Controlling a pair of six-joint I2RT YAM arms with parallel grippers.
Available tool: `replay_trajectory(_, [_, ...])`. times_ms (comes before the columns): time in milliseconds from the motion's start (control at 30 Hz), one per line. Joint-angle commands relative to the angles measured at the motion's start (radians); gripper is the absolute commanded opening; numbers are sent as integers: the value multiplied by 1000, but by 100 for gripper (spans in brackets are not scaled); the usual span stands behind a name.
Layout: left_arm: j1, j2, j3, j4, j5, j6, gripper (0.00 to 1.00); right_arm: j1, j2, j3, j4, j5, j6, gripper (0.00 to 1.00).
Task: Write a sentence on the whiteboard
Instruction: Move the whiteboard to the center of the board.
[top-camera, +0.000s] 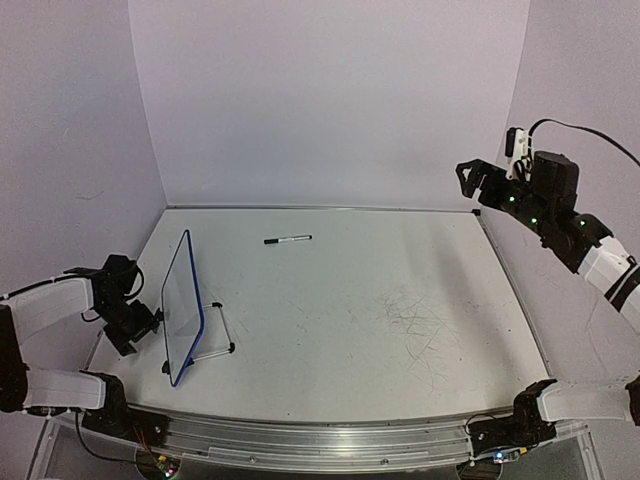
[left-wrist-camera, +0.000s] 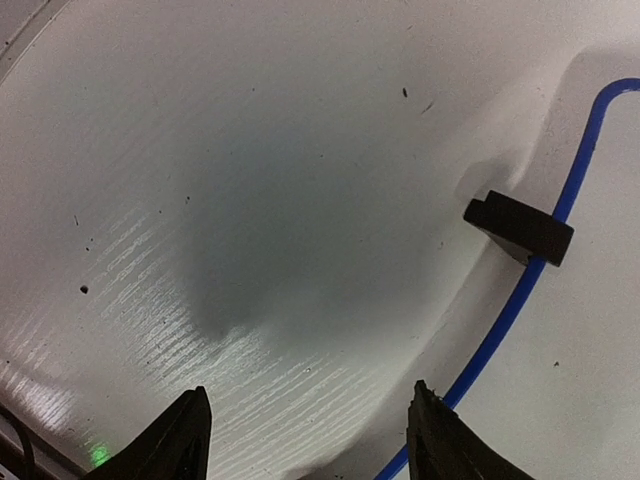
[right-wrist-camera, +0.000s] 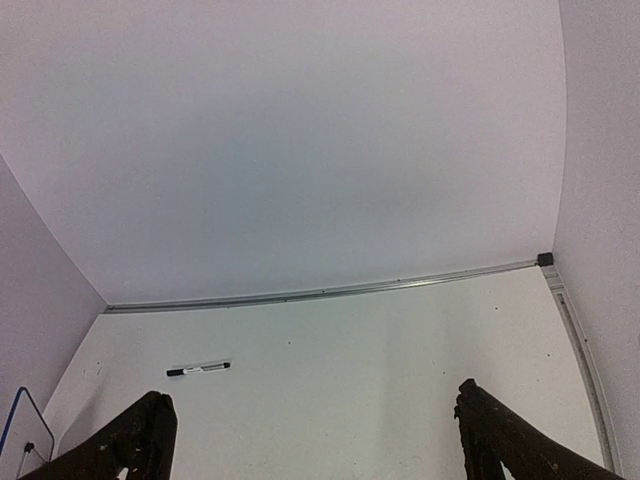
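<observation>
The whiteboard (top-camera: 183, 305), white with a thin blue frame, stands steeply tilted on its wire stand at the table's left. The sentence is not in view; the face that shows looks blank. In the left wrist view the blue frame (left-wrist-camera: 565, 205) and a black foot (left-wrist-camera: 520, 228) lie to the right. My left gripper (top-camera: 140, 325) sits low beside the board's left side, jaws apart over bare table (left-wrist-camera: 305, 440), its right finger (left-wrist-camera: 440, 445) close to the frame. My right gripper (top-camera: 470, 185) hangs high at the far right, open and empty (right-wrist-camera: 310, 450).
A black-and-white marker (top-camera: 288, 240) lies on the white tabletop toward the back, right of the board; the right wrist view also shows the marker (right-wrist-camera: 198, 369). Purple walls close in the back and both sides. Dark scribble marks (top-camera: 420, 325) stain the table's right half.
</observation>
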Motion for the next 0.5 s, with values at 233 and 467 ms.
replay_trajectory(233, [-6,50,-27,25,125,3,64,5,45,-12,65,-80,31,98])
replay_trajectory(467, [-18,57,-59,30,174,0,53,6,50,-16,77,-87,36,98])
